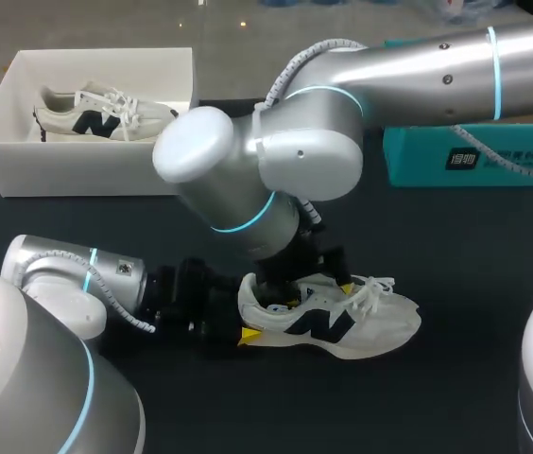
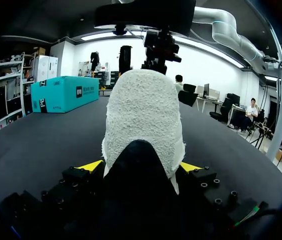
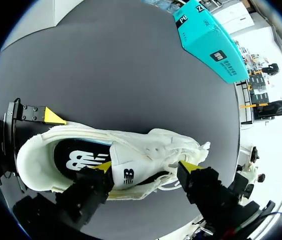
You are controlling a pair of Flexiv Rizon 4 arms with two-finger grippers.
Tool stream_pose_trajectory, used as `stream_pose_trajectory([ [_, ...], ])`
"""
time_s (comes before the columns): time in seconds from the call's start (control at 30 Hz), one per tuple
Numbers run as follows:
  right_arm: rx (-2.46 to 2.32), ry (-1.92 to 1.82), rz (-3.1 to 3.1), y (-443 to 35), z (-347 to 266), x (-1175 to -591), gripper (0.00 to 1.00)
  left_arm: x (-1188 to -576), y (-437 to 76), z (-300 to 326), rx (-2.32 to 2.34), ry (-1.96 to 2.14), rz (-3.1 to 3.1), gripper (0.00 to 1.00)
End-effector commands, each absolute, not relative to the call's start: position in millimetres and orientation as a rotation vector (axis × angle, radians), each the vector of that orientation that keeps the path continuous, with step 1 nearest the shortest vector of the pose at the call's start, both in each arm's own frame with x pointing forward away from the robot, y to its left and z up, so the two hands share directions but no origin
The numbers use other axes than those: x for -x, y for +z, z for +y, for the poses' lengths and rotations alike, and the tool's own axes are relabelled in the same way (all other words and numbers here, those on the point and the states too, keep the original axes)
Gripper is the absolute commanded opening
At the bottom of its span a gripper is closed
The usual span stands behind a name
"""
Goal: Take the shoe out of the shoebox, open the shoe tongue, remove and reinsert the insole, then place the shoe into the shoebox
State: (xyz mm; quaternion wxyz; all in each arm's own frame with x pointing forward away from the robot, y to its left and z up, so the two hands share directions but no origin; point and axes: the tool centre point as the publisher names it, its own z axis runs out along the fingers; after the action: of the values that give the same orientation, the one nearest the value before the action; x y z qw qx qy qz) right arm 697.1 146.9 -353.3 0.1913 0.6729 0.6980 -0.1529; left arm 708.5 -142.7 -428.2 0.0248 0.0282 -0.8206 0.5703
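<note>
The shoe [image 1: 342, 322] stands upright on the dark counter [image 1: 455, 246], well apart from the white shoebox [image 1: 87, 175], where a second shoe [image 1: 96, 115] lies. The left hand [image 2: 141, 167] is clamped on its heel from both sides. The right hand [image 3: 146, 167] hangs over the shoe, its fingers apart, one tip at the tongue [image 3: 126, 167] and the other beside the laces [image 1: 377, 291].

The dark surface [image 1: 465, 284] carries a white shoe [image 1: 366, 326], resting on its sole (near side). A white shoebox [image 1: 87, 180] and a teal box [image 1: 474, 161] stand farther back, well apart.
</note>
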Motion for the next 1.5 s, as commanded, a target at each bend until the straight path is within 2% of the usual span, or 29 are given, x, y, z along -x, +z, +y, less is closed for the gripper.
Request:
stream_pose_trajectory([
  [0.03, -1.951, -0.540, 1.560, -349, 147, -692, 0.62, -707, -430, -141, -0.089, 1.762, -2.540, 0.00],
  [0.17, -1.986, -0.524, 1.545, -342, 140, -694, 0.49, -707, -430, -141, -0.089, 1.762, -2.540, 0.00],
  [0.4, -2.039, -0.494, 1.554, -335, 131, -700, 0.44, -707, -430, -141, -0.089, 1.762, -2.540, 0.00],
  [0.47, -2.076, -0.469, 1.576, -332, 128, -701, 0.35, -707, -430, -141, -0.089, 1.762, -2.540, 0.00],
  [0.6, -2.190, -0.397, 1.693, -329, 124, -703, 0.00, -707, -430, -141, -0.089, 1.762, -2.540, 0.00],
  [1.5, -2.279, -0.353, 1.705, -321, 116, -700, 0.00, -707, -430, -141, -0.089, 1.762, -2.540, 0.00],
])
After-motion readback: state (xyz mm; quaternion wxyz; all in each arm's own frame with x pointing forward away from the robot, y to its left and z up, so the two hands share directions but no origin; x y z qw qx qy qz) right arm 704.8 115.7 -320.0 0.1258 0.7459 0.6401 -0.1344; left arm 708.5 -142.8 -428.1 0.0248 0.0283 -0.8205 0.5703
